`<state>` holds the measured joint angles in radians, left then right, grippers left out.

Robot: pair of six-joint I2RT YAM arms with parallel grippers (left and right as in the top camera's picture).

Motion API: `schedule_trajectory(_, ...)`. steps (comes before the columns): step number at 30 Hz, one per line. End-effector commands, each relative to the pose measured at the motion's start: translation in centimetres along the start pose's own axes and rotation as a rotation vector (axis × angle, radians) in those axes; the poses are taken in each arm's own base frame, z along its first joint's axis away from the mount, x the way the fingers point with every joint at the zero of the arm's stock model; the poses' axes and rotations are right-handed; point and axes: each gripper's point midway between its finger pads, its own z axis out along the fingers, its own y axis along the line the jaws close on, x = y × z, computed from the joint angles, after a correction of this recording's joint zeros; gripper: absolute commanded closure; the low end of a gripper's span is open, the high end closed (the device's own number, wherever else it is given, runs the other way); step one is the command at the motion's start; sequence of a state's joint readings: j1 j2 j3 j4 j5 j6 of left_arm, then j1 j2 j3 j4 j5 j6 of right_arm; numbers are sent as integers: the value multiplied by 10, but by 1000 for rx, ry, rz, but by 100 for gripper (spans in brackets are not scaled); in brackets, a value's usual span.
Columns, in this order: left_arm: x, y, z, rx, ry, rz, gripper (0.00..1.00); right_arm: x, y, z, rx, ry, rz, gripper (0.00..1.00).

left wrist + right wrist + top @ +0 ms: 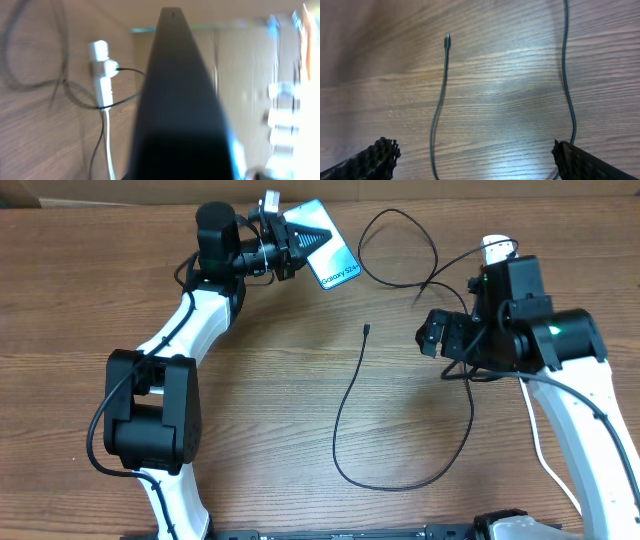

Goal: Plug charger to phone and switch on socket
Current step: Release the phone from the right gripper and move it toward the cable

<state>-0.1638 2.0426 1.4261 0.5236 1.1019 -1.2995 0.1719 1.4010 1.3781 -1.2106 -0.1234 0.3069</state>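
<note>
- The phone (pixel 180 110) fills my left wrist view edge-on, pinched in the left end effector (pixel 300 238) at the overhead frame's upper centre.
- My right end effector (pixel 476 156) is spread wide above the bench (pixel 510 100).
- The charger (pixel 447 41) tip lies free mid-frame, apart from the phone.
- The socket (pixel 101 75) sits upper right overhead.

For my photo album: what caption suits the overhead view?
Left jaws grip the phone while right jaws hang open near the free tip of the charger.
</note>
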Motion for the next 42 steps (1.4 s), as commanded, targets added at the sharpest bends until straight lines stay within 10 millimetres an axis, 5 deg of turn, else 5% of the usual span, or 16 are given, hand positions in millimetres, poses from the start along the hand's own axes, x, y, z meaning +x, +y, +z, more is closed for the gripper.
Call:
schedule_trajectory(1,23,-27,2,95,135,227,96,-1,-2,18,6,48,-33,0)
schedule_trajectory(11,18,-29,-3,98,117,247,96,-6,3,47,-14,97,20,0)
schedule_trajectory(20,7,17,-6,-55,46,32,96,-7,11,59,-18,94,-34,0)
schedule_trajectory(28,-5,39,-12,-144,-38,-10,96,-5,30,87,-59,37,-68,18)
schedule_trajectory(42,-16,86,-40,-326,-133,-117,96,-21,46,139,70,-53,-181,18)
